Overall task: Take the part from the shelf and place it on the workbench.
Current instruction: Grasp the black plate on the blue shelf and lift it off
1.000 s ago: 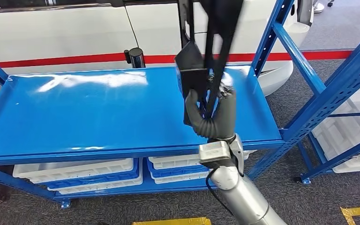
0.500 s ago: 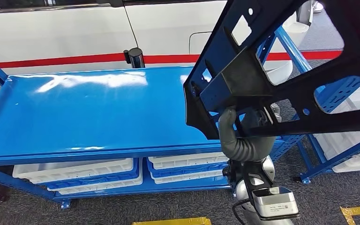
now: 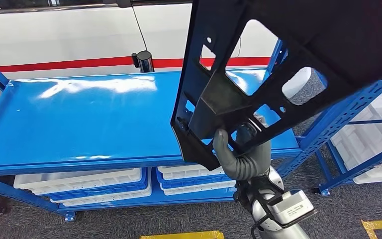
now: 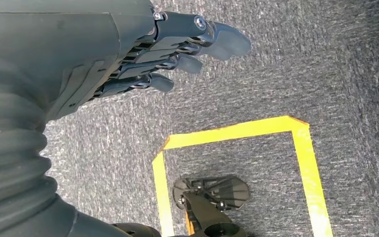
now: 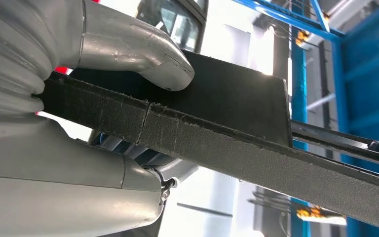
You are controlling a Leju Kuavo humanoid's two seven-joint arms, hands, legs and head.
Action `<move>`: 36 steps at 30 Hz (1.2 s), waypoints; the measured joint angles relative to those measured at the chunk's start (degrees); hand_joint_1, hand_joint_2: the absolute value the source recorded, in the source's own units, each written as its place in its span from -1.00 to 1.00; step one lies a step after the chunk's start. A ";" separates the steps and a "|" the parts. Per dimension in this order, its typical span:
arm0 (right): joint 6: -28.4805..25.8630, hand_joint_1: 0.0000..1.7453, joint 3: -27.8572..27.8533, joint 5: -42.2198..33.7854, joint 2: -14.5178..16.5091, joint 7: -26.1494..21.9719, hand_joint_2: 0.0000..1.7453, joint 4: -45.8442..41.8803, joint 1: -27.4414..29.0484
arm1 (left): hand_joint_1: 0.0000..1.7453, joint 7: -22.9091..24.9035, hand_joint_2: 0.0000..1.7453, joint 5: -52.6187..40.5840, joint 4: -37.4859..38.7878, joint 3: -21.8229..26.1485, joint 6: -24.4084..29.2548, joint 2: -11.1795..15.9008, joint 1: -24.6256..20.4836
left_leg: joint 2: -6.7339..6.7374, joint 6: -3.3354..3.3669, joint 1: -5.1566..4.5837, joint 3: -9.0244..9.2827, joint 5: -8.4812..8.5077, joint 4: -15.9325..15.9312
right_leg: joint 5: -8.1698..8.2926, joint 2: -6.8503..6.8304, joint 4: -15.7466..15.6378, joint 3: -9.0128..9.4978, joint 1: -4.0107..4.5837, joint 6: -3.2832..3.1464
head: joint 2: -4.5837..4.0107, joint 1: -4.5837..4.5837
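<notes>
We are holding the big black part (image 3: 288, 55) tight in our right hand (image 3: 238, 152), thumb pressing on top. It is swinging leftward now, over the blue workbench (image 3: 79, 119). Our left hand (image 4: 128, 59) is hanging loose, holding nothing.

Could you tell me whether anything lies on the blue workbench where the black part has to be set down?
Nothing visible does. The right hand holds the black part above the blue workbench, whose visible top is bare; the part itself hides the surface beneath it.
</notes>
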 joint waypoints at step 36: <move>3.98 1.00 -2.36 -6.50 -1.39 3.77 1.00 3.88 -1.08 | -1.00 -0.04 1.00 0.24 0.00 1.97 -1.21 0.48 0.42 | -0.03 -1.58 1.76 0.83 0.01 -1.06 | 1.64 0.21 0.26 -2.28 -1.83 2.34 | 0.00 0.54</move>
